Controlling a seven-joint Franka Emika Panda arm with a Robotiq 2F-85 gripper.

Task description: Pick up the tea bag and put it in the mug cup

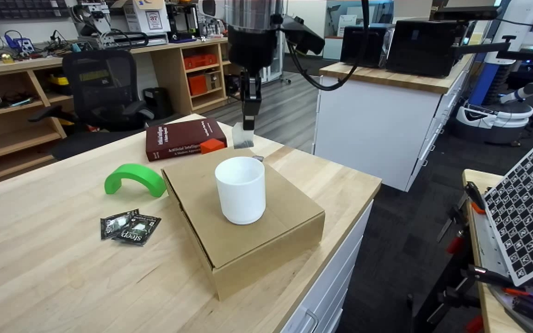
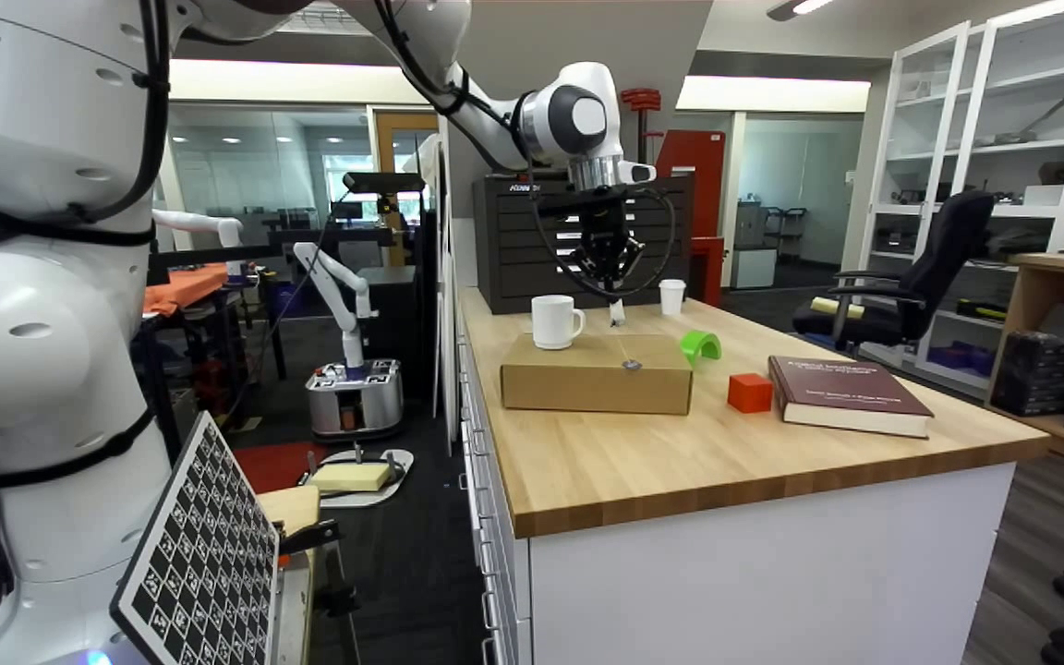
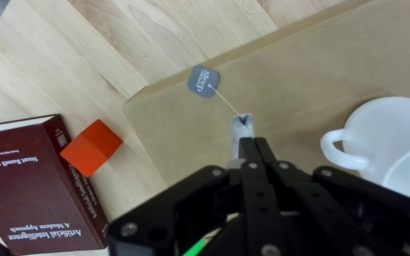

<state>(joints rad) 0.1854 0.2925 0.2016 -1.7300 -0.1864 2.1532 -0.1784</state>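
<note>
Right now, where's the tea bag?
In the wrist view, the tea bag is pinched in the gripper, left of the white mug, below and right of the grey "steep" tag.

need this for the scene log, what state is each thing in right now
Cardboard box: closed
Mug: upright on the box, inner bottom hidden
Tea bag: raised above the box
Gripper: shut on the tea bag
Book: shut, lying flat
Green arch: standing on both ends
Black packets: lying flat, sealed or opened unclear
White tapered cup: upright

In an exterior view, a table [image 1: 63, 268] bears a central box [image 1: 229, 243], arch [image 1: 137, 172] and packets [image 1: 139, 229] left, book [image 1: 185, 134] and block [image 1: 212, 145] upper-left.
</note>
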